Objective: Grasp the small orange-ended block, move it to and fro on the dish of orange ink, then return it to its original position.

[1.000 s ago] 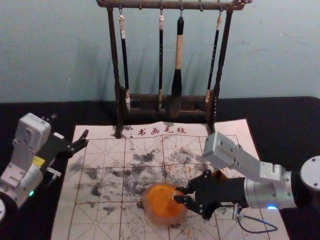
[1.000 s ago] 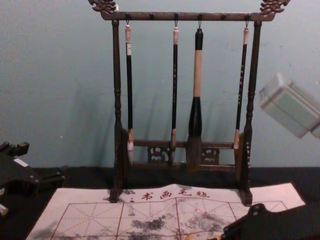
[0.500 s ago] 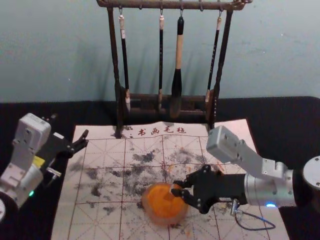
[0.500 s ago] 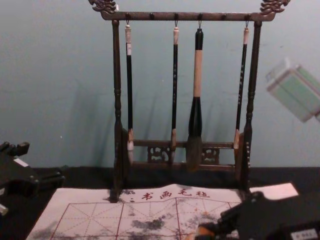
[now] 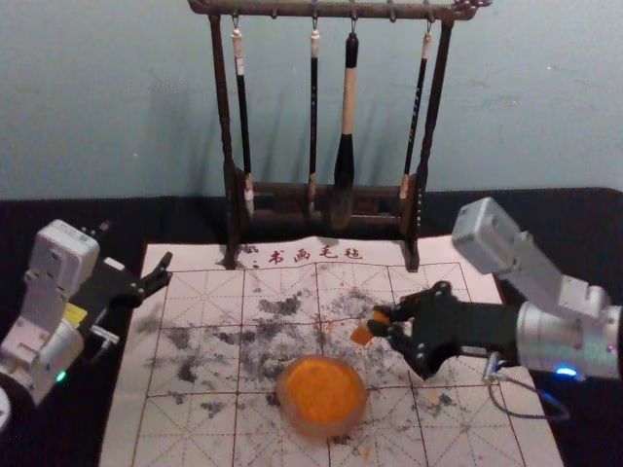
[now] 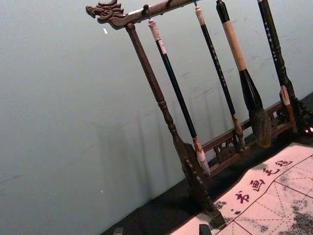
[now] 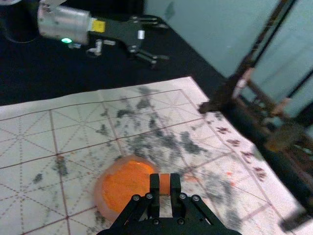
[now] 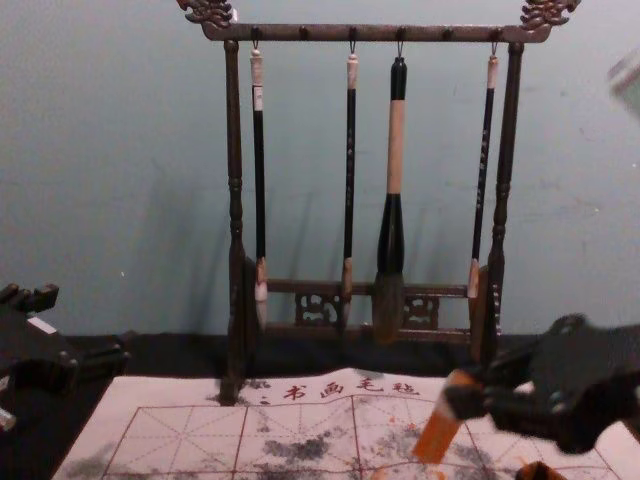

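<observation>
Since the earlier frame the right gripper (image 5: pixel 380 324) has carried the block (image 8: pixel 436 434) up and away from the dish (image 5: pixel 321 431). Nearest the robot, the dish sits on the felt mat (image 5: pixel 185 438) with orange ink (image 5: pixel 317 385) in it. Just beyond, the block hangs tilted, clenched in the right jaws, orange end down. Wet ink could drip on the mat, or make the block slip if it has crept onto the grip. That tilt might also seat it crookedly, and a low approach could knock the dark-rimmed orange thing (image 8: pixel 540 472) near the gripper. The left gripper (image 7: pixel 164 42) waits off to its side, jaws parted and empty; it bears a blank-looking pale label. Farther off, the mat's heading reads 书画毛毡. On the rack (image 5: pixel 321 190), characters run down a slim brush (image 8: pixel 484 155), too small to read.
</observation>
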`<move>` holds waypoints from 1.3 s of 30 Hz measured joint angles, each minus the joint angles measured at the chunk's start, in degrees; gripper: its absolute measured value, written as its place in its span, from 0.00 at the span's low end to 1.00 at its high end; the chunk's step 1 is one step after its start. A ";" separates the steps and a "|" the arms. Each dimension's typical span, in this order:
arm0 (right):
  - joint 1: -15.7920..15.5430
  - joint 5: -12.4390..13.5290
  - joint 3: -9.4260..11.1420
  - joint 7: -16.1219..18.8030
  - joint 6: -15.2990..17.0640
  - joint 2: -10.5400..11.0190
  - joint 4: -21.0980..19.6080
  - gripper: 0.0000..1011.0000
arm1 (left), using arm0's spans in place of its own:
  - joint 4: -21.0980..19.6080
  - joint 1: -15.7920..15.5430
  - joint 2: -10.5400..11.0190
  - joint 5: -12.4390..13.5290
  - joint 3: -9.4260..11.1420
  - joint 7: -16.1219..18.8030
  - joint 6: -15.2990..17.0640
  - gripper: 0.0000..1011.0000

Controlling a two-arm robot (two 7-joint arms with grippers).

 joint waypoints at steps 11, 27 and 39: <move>-3.31 1.98 4.91 -3.17 2.58 4.41 -3.48 0.08 | 0.00 0.00 0.00 0.00 0.00 0.00 0.00 0.99; -8.01 4.03 8.59 -4.91 4.76 7.28 -4.74 0.08 | 0.00 0.00 0.00 0.00 0.00 0.00 0.00 0.99; -7.89 4.07 8.07 -4.98 5.70 6.36 -3.42 0.08 | 0.00 0.00 0.00 0.00 0.00 0.00 0.00 0.99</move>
